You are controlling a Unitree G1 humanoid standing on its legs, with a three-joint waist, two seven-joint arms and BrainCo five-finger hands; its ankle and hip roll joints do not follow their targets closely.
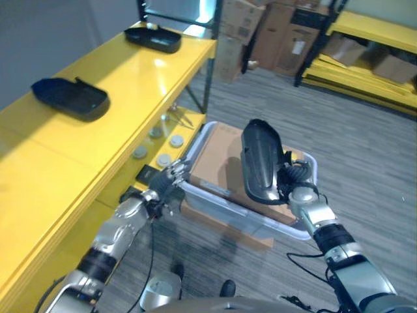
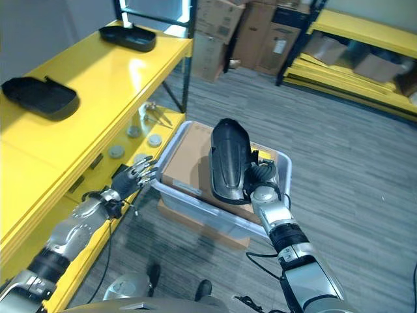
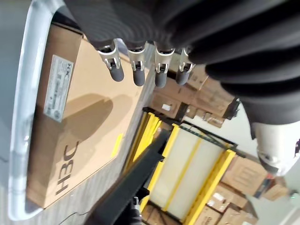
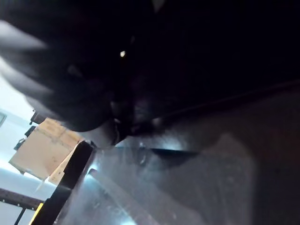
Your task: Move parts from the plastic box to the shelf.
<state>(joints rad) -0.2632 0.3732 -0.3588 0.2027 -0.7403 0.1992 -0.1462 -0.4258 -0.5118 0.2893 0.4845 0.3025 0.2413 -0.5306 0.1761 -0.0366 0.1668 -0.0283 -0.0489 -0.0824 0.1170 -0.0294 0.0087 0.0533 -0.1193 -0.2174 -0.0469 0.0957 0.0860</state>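
Two black parts (image 1: 70,98) already sit on the yellow shelf (image 1: 98,150) at upper left. A third black part (image 1: 260,163), gripped by the right hand (image 1: 296,189), stands upright above the plastic box (image 1: 303,228), centre frame. The left hand (image 1: 163,182) hovers loose-fingered beside the box's rim, holding nothing.

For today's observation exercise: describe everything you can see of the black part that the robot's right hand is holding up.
The black part is a long, glossy, plastic-looking shell with rounded ends and a raised rim. It stands nearly upright above the plastic box, clear of the cardboard box lying inside. The right hand grips its lower right edge, fingers curled round it. Nothing else touches it. It resembles the two black parts already on the shelf.
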